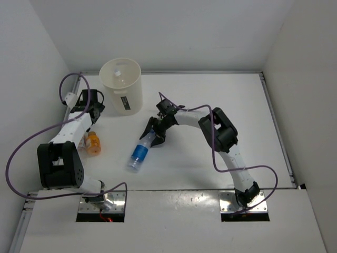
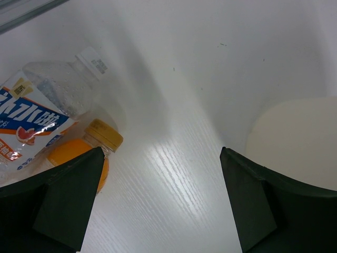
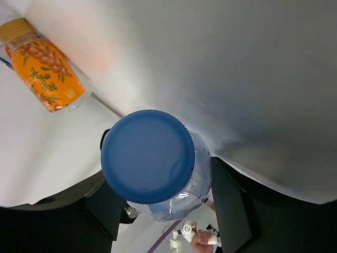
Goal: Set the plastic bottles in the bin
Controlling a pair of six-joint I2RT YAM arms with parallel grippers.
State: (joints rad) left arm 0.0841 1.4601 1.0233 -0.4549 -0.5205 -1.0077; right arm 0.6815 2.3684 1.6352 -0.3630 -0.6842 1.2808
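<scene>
The cream-white bin (image 1: 121,84) stands at the back left; its wall also shows in the left wrist view (image 2: 295,142). My left gripper (image 1: 92,109) is open and empty beside the bin, its fingers (image 2: 68,195) wide apart over bare table. The orange bottle (image 1: 93,143) with a yellow cap (image 2: 104,135) lies by the left arm, next to a clear bottle (image 2: 39,113) with a white cap and a printed label. The blue-label bottle (image 1: 139,153) lies mid-table. My right gripper (image 1: 154,133) is closing on its neck end, with the blue cap (image 3: 147,155) between the fingers.
White walls enclose the table on the left, back and right. The left arm's purple cable (image 1: 31,139) loops out toward the left wall. The orange bottle also shows in the right wrist view (image 3: 45,74), beyond the blue cap.
</scene>
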